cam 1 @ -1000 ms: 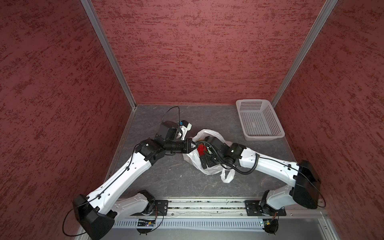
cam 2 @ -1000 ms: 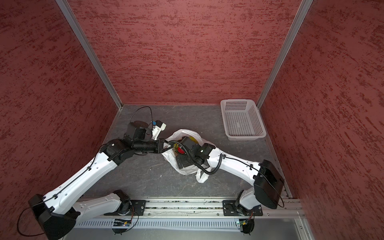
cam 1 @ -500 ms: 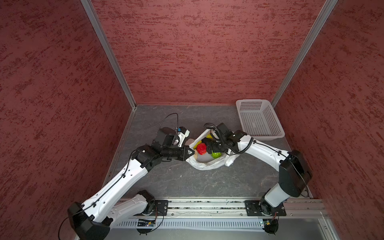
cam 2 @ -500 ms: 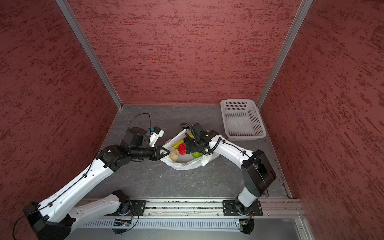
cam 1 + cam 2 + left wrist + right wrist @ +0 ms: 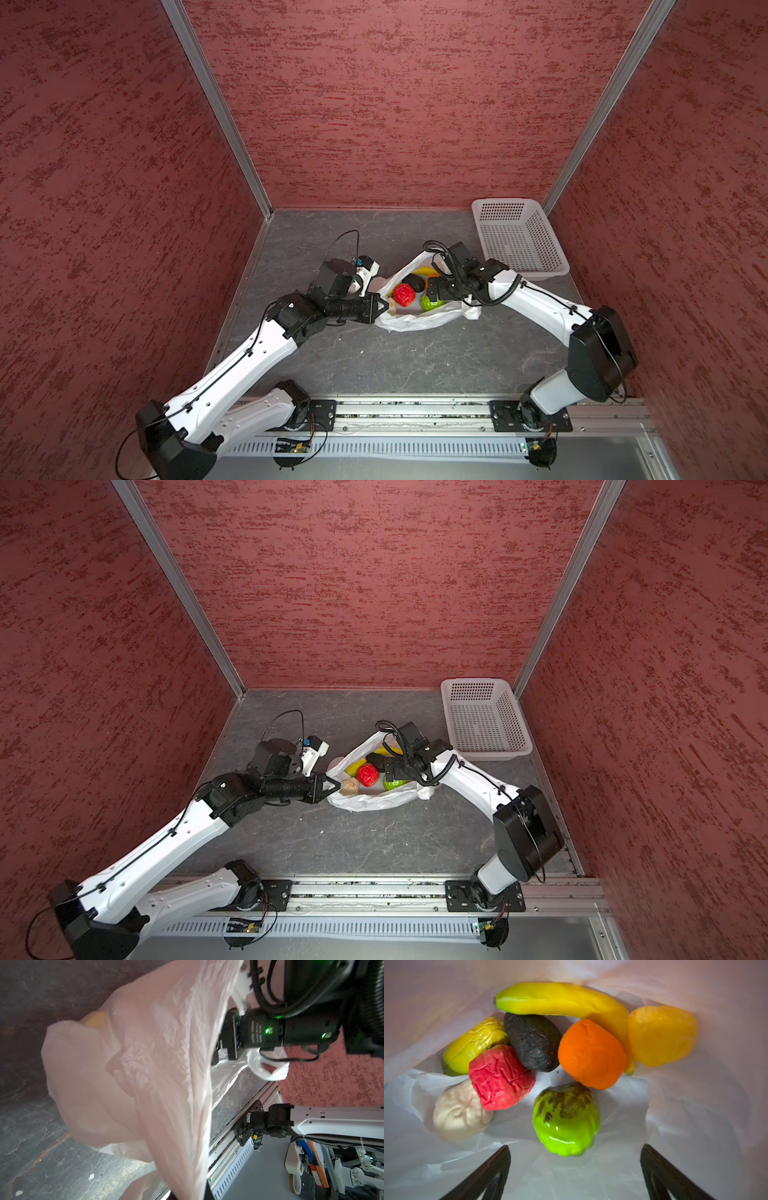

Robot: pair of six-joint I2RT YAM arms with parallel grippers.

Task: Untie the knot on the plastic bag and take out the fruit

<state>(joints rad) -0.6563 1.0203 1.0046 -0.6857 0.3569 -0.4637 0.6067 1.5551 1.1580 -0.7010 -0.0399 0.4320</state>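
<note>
Both top views: the plastic bag (image 5: 415, 322) lies open-mouthed on the worktop (image 5: 395, 365) mid-scene, with fruit (image 5: 404, 294) showing inside. The white basket (image 5: 505, 202) stands empty at the far right corner, apart from the bag.
Left tool, top views: the left tool (image 5: 384, 305) is pinched thin on the bag's rim on its own side, drawing the mouth out.
Right tool, top views: the right tool (image 5: 429, 293) reaches into the mouth from the opposite side; its spread is hard to read here.
Left wrist view: stretched bag film fills most of it. A loose handle loop (image 5: 268, 1068) hangs free beside the right arm (image 5: 291, 1030). No knot is visible.
Right wrist view: the right tool (image 5: 575, 1147) has its jaws wide and empty, just short of the green apple (image 5: 565, 1120). Beyond lie the red apple (image 5: 501, 1077), pale round piece (image 5: 459, 1112), mango (image 5: 474, 1045), avocado (image 5: 532, 1042), orange (image 5: 591, 1054), banana (image 5: 560, 999) and lemon (image 5: 662, 1035), all inside the bag.
Done, as judged: the knot looks undone and the mouth is held open.
Left, as judged: all eight pieces are yet to be lifted out and none is gripped. The green apple is the likeliest first pick.
</note>
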